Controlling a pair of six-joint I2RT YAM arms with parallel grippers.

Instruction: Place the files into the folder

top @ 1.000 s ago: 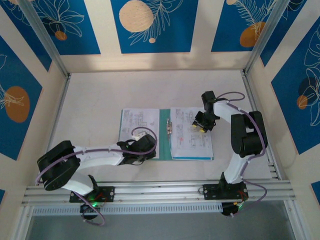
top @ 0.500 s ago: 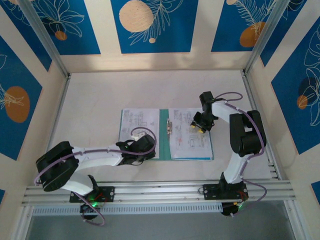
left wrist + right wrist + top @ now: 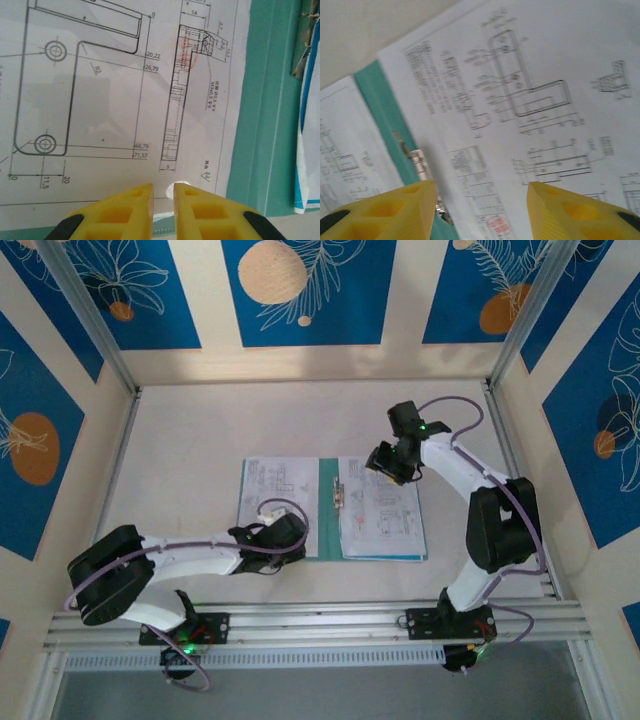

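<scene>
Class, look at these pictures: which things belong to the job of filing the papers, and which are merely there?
Belonging to the job:
- teal folder, lying open
- left printed sheet
- right printed sheet
- metal clip at the spine
- left pincer
- right pincer

Merely there:
- blue patterned wall panels
- aluminium rail at the near edge

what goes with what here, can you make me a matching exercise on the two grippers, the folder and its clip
Things:
1. left gripper
2. right gripper
3. folder
4. metal clip

States or places:
a. lying open, teal-green
b. jaws wide apart, over the right sheet
c. on the teal strip between the two sheets
d. jaws nearly together, at the near edge of the left sheet

Pairs: 1-d; 2-b; 3-a; 4-c
</scene>
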